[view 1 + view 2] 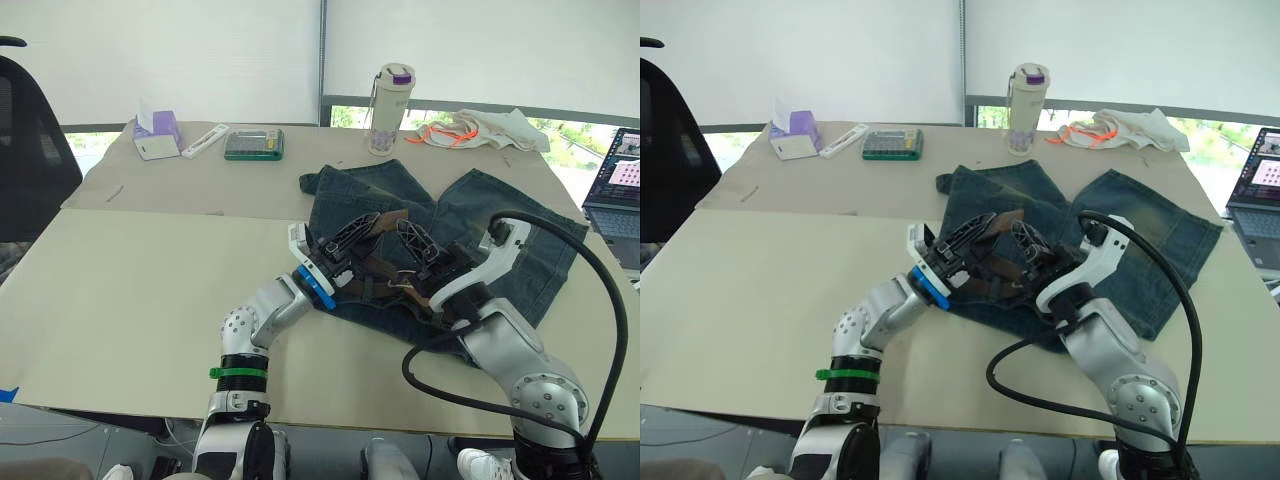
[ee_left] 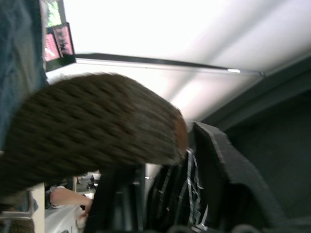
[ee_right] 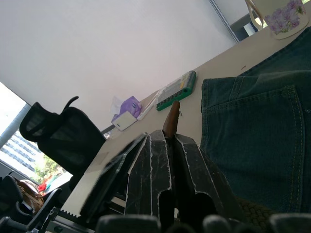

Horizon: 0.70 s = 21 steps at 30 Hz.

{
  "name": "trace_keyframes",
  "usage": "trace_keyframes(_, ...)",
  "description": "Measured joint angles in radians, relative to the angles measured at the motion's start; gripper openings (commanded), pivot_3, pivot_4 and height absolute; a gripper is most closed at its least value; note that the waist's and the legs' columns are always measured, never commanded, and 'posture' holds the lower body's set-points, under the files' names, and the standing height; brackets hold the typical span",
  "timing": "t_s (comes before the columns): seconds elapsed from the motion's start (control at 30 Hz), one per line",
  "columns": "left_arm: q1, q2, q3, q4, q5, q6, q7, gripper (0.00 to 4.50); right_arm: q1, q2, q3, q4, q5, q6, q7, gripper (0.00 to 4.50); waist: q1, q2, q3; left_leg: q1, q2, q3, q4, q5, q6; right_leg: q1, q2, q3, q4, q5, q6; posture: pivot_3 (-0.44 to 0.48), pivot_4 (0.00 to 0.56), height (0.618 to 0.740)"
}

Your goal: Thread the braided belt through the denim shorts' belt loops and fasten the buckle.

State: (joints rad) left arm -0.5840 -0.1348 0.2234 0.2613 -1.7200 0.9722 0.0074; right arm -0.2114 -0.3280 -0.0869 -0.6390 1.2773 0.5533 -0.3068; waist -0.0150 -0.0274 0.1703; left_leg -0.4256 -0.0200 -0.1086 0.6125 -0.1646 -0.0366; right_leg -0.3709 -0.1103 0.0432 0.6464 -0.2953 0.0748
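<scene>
Dark blue denim shorts [image 1: 470, 235] with faded yellowish patches lie flat on the beige table [image 1: 130, 290], waistband toward the robot, legs pointing away. A dark brown braided belt [image 1: 375, 268] runs along the waistband between the two grippers; its tan leather tip [image 1: 393, 216] sticks up between the right gripper's fingers.

Left gripper [image 1: 352, 236] sits over the left part of the waistband. The left wrist view has the woven strap [image 2: 92, 124] pressed close across the fingers, but they are opening, not clamped on the belt; the contact itself is hidden. Right gripper [image 1: 418, 250] is in the air well above the shorts, just beside it. In the right wrist view its black fingers [image 3: 155, 165] sit close together with the brown tip [image 3: 171, 119] poking out between them: closed on the belt end.

Silver buckle: a small pale glint near the right gripper, too small to confirm. Belt loops not separable from the denim folds here.

Handling, as a judgement: the belt is light, limp and floppy, and the weave gives good friction, so slipping is unlikely. The tip is the stiffest part; best hold is just behind it so it can lead into a loop. Denim is soft, heavier, bunches easily, so the waistband needs pinning down near the loop while feeding.

Background: tissue box [image 1: 157, 133], green case with a clear lid, floral bottle [image 1: 390, 96], white cloth with orange cord [image 1: 480, 128], laptop [image 1: 615, 185].
</scene>
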Motion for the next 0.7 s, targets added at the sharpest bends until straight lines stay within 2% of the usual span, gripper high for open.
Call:
trace_keyframes(0.13,0.010,0.070,-0.037,-0.047,0.045,0.059,-0.029,4.43,-0.008,0.000,-0.002,0.001,0.001,0.001,0.000,0.00,-0.004,0.000,0.000,0.000,0.000,0.000,0.000,0.000,0.000,0.000,0.000,0.000,0.000,0.000,0.000,0.000,0.150,0.740)
trace_keyframes(0.27,0.048,0.227,-0.146,-0.205,0.178,0.149,-0.173,4.47,-0.012,-0.001,-0.005,0.003,0.001,0.001,0.000,0.00,-0.005,0.001,0.000,0.001,0.000,0.000,-0.002,0.000,0.000,0.000,0.001,0.000,0.001,0.000,0.000,0.000,0.150,0.740)
trace_keyframes(0.37,0.068,0.409,-0.284,-0.398,0.425,0.088,-0.396,4.47,-0.013,-0.001,-0.006,0.005,0.002,0.001,0.000,0.00,-0.006,0.002,0.001,0.002,0.001,0.000,-0.003,0.001,-0.001,-0.001,0.001,0.001,0.001,0.000,-0.001,0.000,0.150,0.740)
trace_keyframes(0.43,0.073,0.489,-0.350,-0.470,0.602,-0.037,-0.527,4.47,-0.013,-0.001,-0.006,0.005,0.002,0.001,0.000,0.00,-0.003,0.004,0.001,0.002,0.001,0.000,-0.004,0.001,-0.001,-0.001,0.001,0.001,0.000,0.000,-0.002,0.000,0.150,0.740)
trace_keyframes(0.5,0.076,0.524,-0.417,-0.487,0.830,-0.254,-0.613,4.47,-0.013,-0.004,-0.007,0.005,0.002,0.001,0.000,0.00,0.001,0.004,0.001,0.002,0.001,0.001,-0.004,0.001,-0.001,-0.001,0.001,0.001,-0.001,0.000,-0.003,0.000,0.150,0.740)
trace_keyframes(0.53,0.076,0.530,-0.443,-0.481,0.952,-0.380,-0.640,4.47,-0.013,-0.004,-0.007,0.005,0.003,0.001,0.000,0.00,0.002,0.004,0.001,0.002,0.001,0.001,-0.005,0.001,-0.001,-0.001,0.001,0.001,-0.002,0.000,-0.003,0.000,0.150,0.740)
trace_keyframes(0.7,0.077,0.485,-0.507,-0.404,1.304,-0.770,-0.664,4.47,-0.014,-0.005,-0.007,0.012,0.003,0.001,0.000,0.00,0.004,0.004,0.001,0.000,0.001,0.001,-0.005,0.001,-0.001,-0.001,0.001,0.001,-0.003,0.000,-0.003,0.000,0.150,0.740)
